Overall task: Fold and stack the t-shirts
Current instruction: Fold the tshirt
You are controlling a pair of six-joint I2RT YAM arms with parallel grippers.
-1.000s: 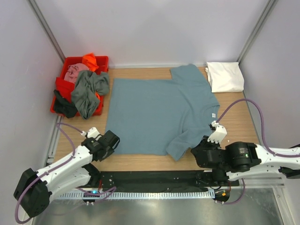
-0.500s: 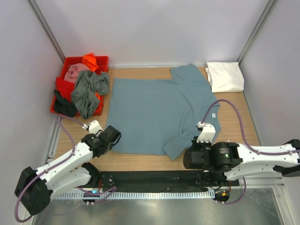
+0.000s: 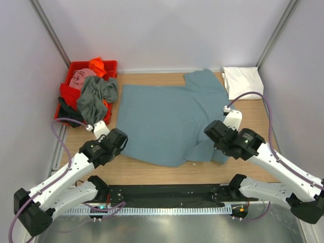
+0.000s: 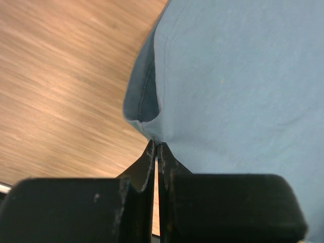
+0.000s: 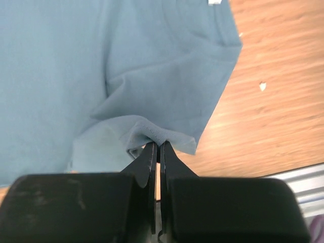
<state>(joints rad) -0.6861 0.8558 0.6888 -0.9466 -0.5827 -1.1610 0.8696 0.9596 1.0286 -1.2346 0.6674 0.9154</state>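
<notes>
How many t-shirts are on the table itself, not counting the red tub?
2. The teal-blue t-shirt lies spread in the middle, its near edge pinched by the left tool and right tool; the folded white t-shirt sits at the far right corner. Any beneath them would be hidden.

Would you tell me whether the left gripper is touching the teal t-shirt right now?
Touching. The left wrist view shows the left gripper closed on a corner of the teal t-shirt, with the cloth pinched between its fingertips.

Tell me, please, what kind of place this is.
Probably a robot test cell, not a home: bare grey walls enclose a wooden table, two robot arms stand at its edge, shirts fill a red tub.
</notes>
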